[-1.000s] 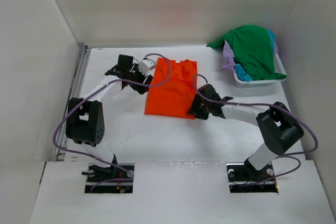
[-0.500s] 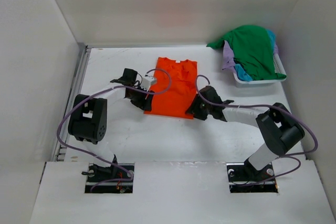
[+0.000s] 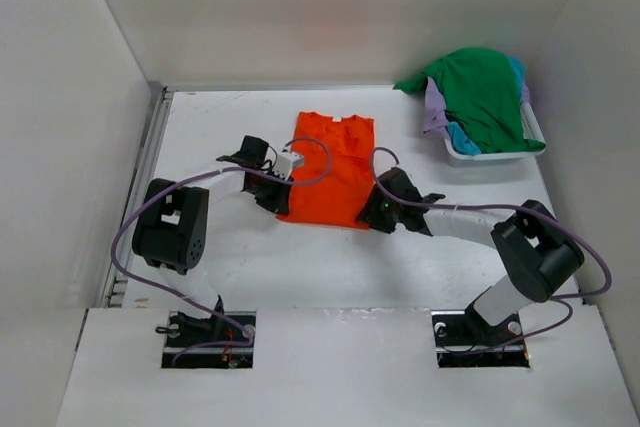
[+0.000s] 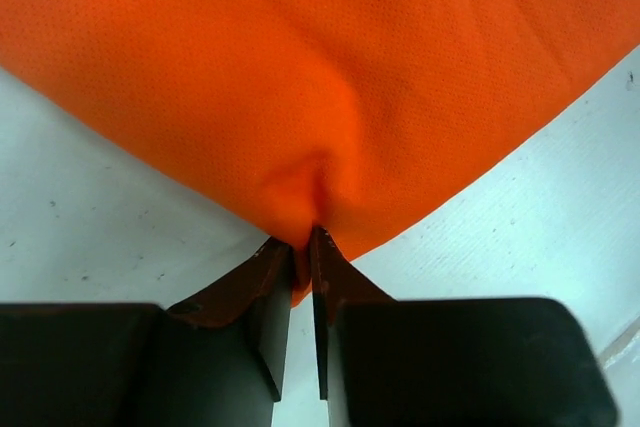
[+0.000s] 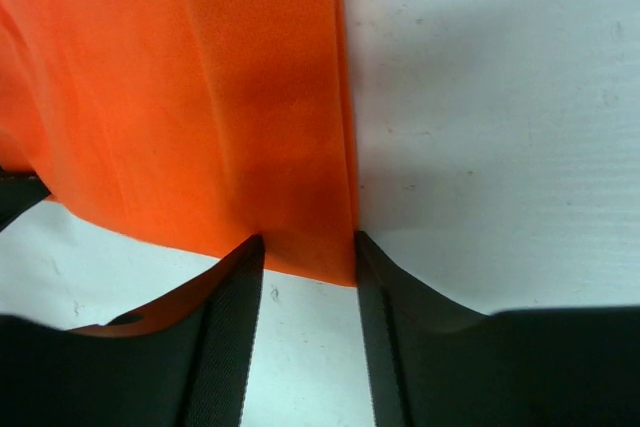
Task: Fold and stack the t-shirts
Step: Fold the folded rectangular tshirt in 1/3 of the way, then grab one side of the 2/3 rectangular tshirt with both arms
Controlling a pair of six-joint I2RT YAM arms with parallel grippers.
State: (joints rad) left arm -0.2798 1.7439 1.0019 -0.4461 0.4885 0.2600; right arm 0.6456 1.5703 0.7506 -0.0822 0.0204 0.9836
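Left end effector [image 4: 303,239]: closed down to a narrow slit on the orange t-shirt [image 4: 340,67], a small puckered fold of the cloth nipped between the two dark fingertips, white worktop [image 4: 90,207] showing on either side of the pinch. Right end effector [image 5: 308,247]: partly open and gripping nothing, one finger on each side of the shirt's near right corner, the edge of the hem lying in the gap between them. From above, both set at the near hem of the orange shirt, the left one at the near left corner and the right one at the near right corner, with the arms reaching in from either side and purple cables looping over them. Shirt itself spread flat near the middle of the worktop as a long narrow panel, collar at the far end, both long sides straight, a slight rumple at the pinched corner. Well apart from it, at the far right corner of the worktop, a white basket [image 3: 495,155] heaped with the other shirts. Dark green t-shirt [image 3: 480,87] draped over the top and spilling past the far rim. Lavender t-shirt [image 3: 432,112] hanging down the left side beneath it. Teal t-shirt [image 3: 460,137] visible as small patches at the near edge and the far right. All three bunched loosely together.
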